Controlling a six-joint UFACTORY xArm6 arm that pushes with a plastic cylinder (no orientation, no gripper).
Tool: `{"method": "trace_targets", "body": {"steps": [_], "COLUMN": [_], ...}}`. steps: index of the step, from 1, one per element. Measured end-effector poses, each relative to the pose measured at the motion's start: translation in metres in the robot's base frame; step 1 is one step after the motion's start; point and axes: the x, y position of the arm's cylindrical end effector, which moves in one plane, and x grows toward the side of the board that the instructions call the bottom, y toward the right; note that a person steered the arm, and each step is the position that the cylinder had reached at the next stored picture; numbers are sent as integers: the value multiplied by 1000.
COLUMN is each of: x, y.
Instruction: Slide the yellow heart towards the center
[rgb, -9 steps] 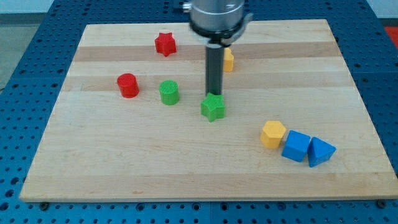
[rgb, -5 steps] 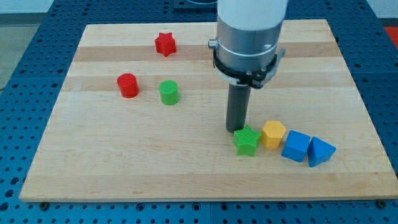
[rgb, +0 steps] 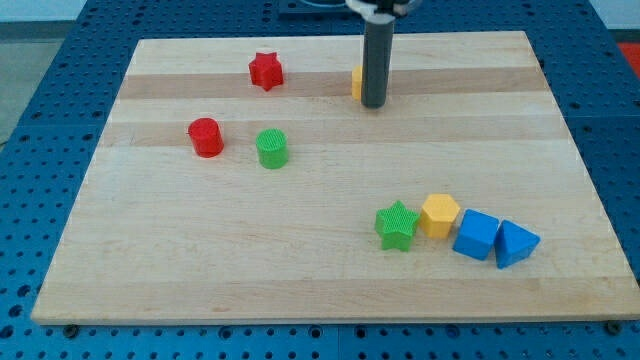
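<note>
Rod tip (rgb: 374, 104) is planted near the view's top, right in front of the yellow heart (rgb: 356, 83), which is mostly hidden behind the rod; contact cannot be told. Nothing is gripped, rod only. Green star (rgb: 397, 225), yellow hexagon (rgb: 439, 215) and blue blocks (rgb: 477, 235) are clustered lower right.

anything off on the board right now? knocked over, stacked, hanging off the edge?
Nothing stands out. All blocks sit flat on the wooden board, none over the edge. My tip stands in front of the yellow heart, hiding most of it. The green star touches the yellow hexagon.
</note>
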Motion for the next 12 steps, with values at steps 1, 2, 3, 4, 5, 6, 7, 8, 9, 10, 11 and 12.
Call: {"method": "trace_targets", "body": {"steps": [1, 2, 3, 4, 5, 6, 7, 8, 9, 10, 11, 12], "x": [-13, 4, -83, -105, -36, -6, 12, -25, -56, -67, -83, -83], "y": [-18, 56, 45, -28, -31, 7, -20, -19, -24, -24, -44, -45]}}
